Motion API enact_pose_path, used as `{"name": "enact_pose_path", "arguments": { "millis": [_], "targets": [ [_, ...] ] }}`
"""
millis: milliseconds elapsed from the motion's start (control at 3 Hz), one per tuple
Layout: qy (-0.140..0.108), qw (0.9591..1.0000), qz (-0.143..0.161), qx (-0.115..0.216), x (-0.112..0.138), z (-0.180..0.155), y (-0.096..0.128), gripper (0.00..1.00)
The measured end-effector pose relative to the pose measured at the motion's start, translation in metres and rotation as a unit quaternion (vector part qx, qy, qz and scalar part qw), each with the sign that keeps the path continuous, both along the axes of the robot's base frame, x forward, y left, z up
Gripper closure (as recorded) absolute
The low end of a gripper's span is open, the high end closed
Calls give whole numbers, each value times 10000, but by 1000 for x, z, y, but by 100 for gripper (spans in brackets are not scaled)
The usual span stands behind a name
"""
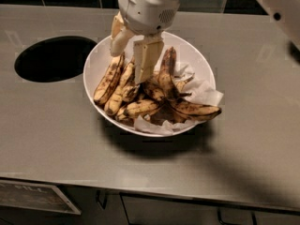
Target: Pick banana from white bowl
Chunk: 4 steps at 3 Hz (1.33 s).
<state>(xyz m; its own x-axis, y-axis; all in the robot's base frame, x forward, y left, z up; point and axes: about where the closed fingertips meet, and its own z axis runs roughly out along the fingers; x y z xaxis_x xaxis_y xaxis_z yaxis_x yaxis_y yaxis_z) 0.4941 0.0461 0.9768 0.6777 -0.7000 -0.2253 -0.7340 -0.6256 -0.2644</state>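
Observation:
The white bowl (197, 60) stands on the grey counter and holds several overripe, brown-blotched bananas on white paper. A long curved banana (108, 78) lies along the bowl's left side, and another one (194, 109) pokes over the right rim. My gripper (131, 62) hangs over the left half of the bowl, pointing down. Its fingers are apart, and one cream fingertip (144, 64) is just above the pile. The other is near the top end of the left banana. Nothing is held between them.
A dark round hole (54, 57) is cut into the counter left of the bowl. A dark tiled wall runs along the back. The counter's front edge has cabinet fronts (159, 210) below it. Part of my arm (281, 3) crosses the top right.

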Motion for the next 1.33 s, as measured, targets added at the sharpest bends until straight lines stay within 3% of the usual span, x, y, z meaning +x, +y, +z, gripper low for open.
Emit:
{"name": "enact_pose_path", "arguments": {
  "millis": [1333],
  "targets": [
    [119,9998,163,-15,-8,-12,5,38]
  ]
}}
